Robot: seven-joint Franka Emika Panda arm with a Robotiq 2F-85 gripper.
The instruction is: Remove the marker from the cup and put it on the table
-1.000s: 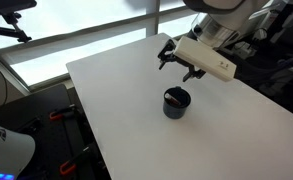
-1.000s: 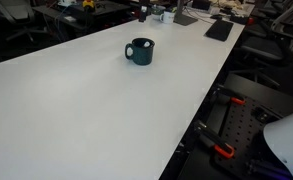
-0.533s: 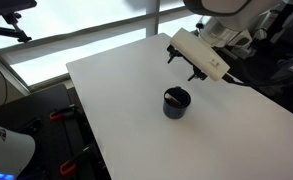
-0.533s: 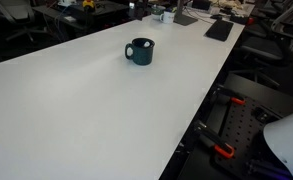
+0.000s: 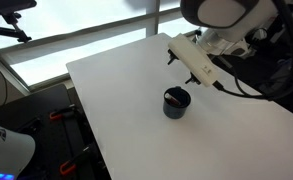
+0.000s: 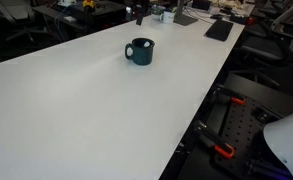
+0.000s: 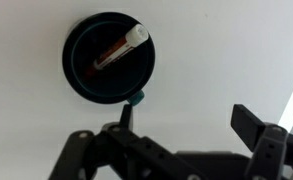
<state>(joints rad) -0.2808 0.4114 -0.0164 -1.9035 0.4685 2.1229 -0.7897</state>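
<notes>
The dark navy cup (image 5: 176,102) stands upright on the white table (image 5: 116,90); it also shows in an exterior view (image 6: 139,51). In the wrist view the cup (image 7: 83,45) is seen from above at upper left. The marker (image 7: 121,50) leans inside it, reddish with a whitish tip toward the rim. My gripper (image 5: 191,68) hangs in the air above and behind the cup, apart from it. In the wrist view my gripper (image 7: 190,120) is open and empty. Its fingers are spread wide over bare table, beside and below the cup.
The table's left edge (image 5: 81,110) drops to a floor with dark equipment. Dark robot cabling (image 5: 271,70) lies at the right. A black flat item (image 6: 218,30) and desk clutter sit at the table's far end. The near table edge (image 6: 201,110) runs diagonally.
My gripper has turned, but has barely shifted from its place near the cup. The cup and marker have not moved.
</notes>
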